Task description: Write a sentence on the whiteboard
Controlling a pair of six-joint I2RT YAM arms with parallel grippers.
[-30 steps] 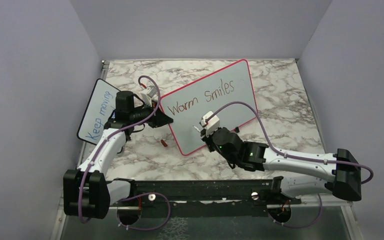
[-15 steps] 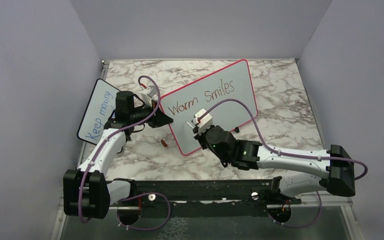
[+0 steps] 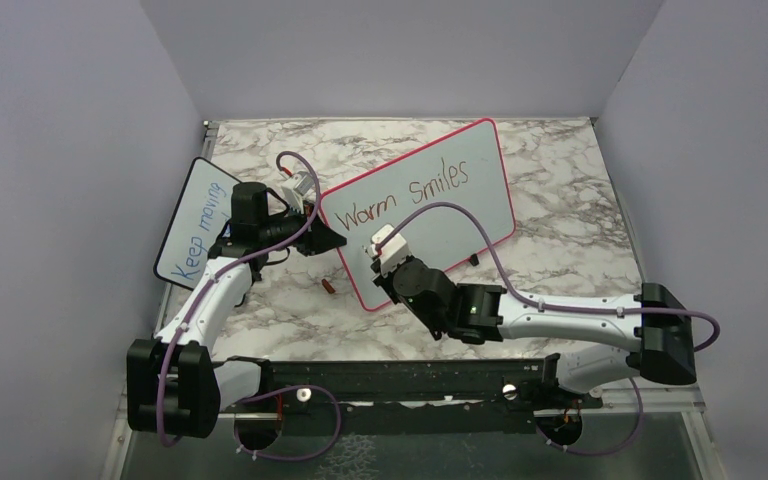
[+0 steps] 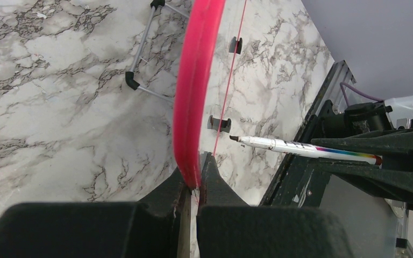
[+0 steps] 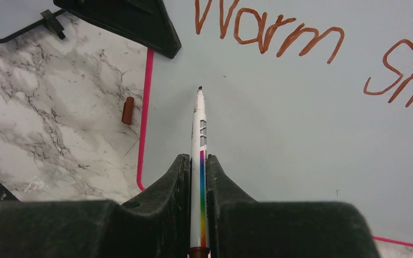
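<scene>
The whiteboard (image 3: 460,215), pink-framed, stands tilted on the marble table. The sentence (image 3: 410,192) on it reads "Warm Smiles" in red-brown. My left gripper (image 3: 322,240) is shut on the board's left edge; in the left wrist view the pink frame (image 4: 196,80) runs down between that gripper's (image 4: 193,174) fingers. My right gripper (image 5: 199,161) is shut on a white marker (image 5: 200,123) with a rainbow stripe. The marker's tip points at bare board (image 5: 301,134) below "Warm" (image 5: 269,32), near the lower left corner. Whether the tip touches the board I cannot tell.
A smaller board (image 3: 195,225) with blue "Keep moving" stands at the left behind my left arm. The marker's red-brown cap (image 3: 329,286) lies on the table beside the whiteboard's left edge. Grey walls enclose the table on three sides.
My right arm has moved left along the lower part of the whiteboard, carrying the marker toward the lower left corner. The left arm and the board have not moved.
</scene>
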